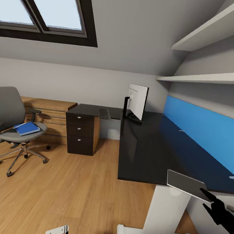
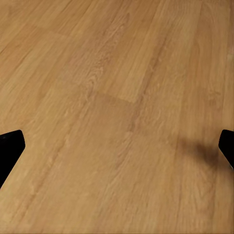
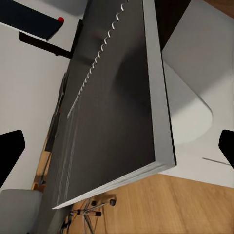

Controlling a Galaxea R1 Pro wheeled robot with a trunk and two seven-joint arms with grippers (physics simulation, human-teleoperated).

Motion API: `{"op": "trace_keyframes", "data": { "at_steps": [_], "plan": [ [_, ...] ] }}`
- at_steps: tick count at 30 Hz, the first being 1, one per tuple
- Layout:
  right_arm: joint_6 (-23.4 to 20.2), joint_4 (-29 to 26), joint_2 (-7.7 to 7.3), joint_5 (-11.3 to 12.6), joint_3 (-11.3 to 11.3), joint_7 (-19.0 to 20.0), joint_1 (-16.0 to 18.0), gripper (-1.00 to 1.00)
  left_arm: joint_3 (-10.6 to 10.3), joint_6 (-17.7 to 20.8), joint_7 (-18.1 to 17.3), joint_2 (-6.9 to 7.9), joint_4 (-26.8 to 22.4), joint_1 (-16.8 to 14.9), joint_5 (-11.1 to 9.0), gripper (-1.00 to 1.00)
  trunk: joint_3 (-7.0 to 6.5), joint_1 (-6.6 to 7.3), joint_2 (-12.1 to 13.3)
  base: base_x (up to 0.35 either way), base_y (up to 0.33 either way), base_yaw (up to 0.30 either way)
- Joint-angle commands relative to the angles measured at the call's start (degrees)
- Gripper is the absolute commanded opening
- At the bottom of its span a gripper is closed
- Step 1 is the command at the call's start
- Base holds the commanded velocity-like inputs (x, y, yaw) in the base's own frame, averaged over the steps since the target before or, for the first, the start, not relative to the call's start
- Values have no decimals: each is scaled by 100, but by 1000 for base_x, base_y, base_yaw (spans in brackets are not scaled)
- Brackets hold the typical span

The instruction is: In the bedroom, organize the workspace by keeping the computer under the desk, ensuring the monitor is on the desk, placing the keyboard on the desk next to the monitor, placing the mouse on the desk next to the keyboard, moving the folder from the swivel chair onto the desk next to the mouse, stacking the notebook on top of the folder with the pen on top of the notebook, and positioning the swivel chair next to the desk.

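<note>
A dark grey spiral notebook (image 1: pixel 185 183) hangs tilted over the black desk's (image 1: pixel 145 153) front edge. My right gripper (image 1: pixel 213 201) reaches it from the right, one black finger at its corner. In the right wrist view the notebook (image 3: pixel 117 112) runs between the fingers (image 3: pixel 12 151), which stand wide apart, so the right gripper (image 3: pixel 122 152) is open. The blue folder (image 1: pixel 27 128) lies on the grey swivel chair (image 1: pixel 6 111) at the left. The monitor (image 1: pixel 137 102) and keyboard (image 1: pixel 104 113) sit on the desk's far part. My left gripper (image 2: pixel 117 151) hangs open over bare wood floor.
A dark drawer unit (image 1: pixel 79 132) stands under the desk's left wing, with a low wooden chest (image 1: pixel 49 105) behind the chair. The desk's white leg (image 1: pixel 165 217) is just ahead. White shelves (image 1: pixel 208 76) and a blue panel (image 1: pixel 202 130) line the right wall.
</note>
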State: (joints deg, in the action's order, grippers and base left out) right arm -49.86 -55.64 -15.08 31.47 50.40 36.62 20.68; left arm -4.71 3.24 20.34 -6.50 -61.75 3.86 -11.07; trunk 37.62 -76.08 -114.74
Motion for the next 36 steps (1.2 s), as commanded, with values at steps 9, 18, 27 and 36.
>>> {"op": "trace_keyframes", "data": {
  "at_steps": [9,18,27,36],
  "plan": [
    [-33,0,0,-1,14,21,6,-100,-12,28,32,8,-5,1,-28,100,5,0,-3,0,0,0],
    [-33,-10,10,9,14,22,6,-100,-12,28,38,10,-4,1,-27,100,5,0,-3,0,0,0],
    [109,-51,34,17,24,473,6,-100,-12,28,41,16,-4,1,-26,100,-139,176,318,0,0,0],
    [117,-52,40,143,32,1191,6,-100,-12,28,32,17,-3,1,-26,100,-300,374,679,0,0,0]
  ]
}}
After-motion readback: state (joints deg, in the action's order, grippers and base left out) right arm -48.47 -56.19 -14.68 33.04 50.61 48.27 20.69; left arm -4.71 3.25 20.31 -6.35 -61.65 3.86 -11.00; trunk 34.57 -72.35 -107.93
